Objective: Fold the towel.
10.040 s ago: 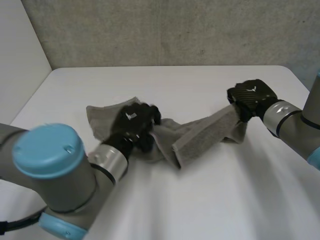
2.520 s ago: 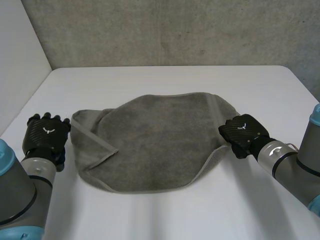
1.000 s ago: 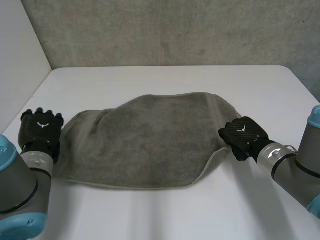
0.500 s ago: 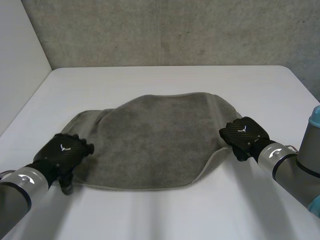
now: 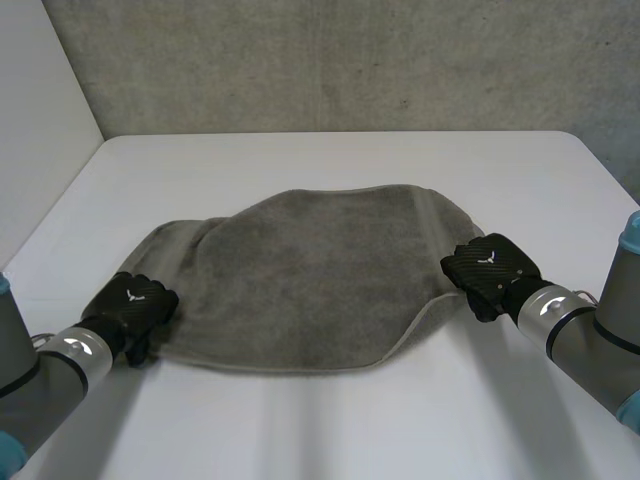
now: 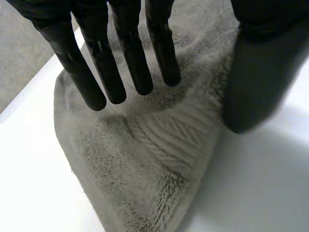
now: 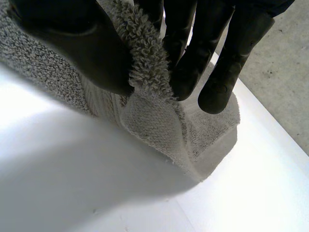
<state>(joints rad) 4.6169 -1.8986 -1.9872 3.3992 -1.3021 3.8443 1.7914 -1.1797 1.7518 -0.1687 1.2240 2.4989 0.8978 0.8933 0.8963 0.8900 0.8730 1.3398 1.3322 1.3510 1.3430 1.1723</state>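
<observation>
A grey towel (image 5: 310,280) lies spread out flat on the white table (image 5: 330,160). My left hand (image 5: 132,303) is at its near left corner. In the left wrist view its straight fingers (image 6: 96,63) hover over that corner of the towel (image 6: 159,159), and the thumb stands on the table beside the towel's edge, so nothing is pinched. My right hand (image 5: 490,268) is at the towel's right edge. There its thumb (image 7: 72,43) and fingers pinch a raised fold of the towel (image 7: 149,121).
A grey concrete wall (image 5: 330,60) stands behind the table, and a white panel (image 5: 40,100) rises along its left side. Bare tabletop lies in front of the towel and behind it.
My left hand has come from beside the towel's left edge down to its near left corner, and its fingers have closed in somewhat. The right hand has held its grip in place.
</observation>
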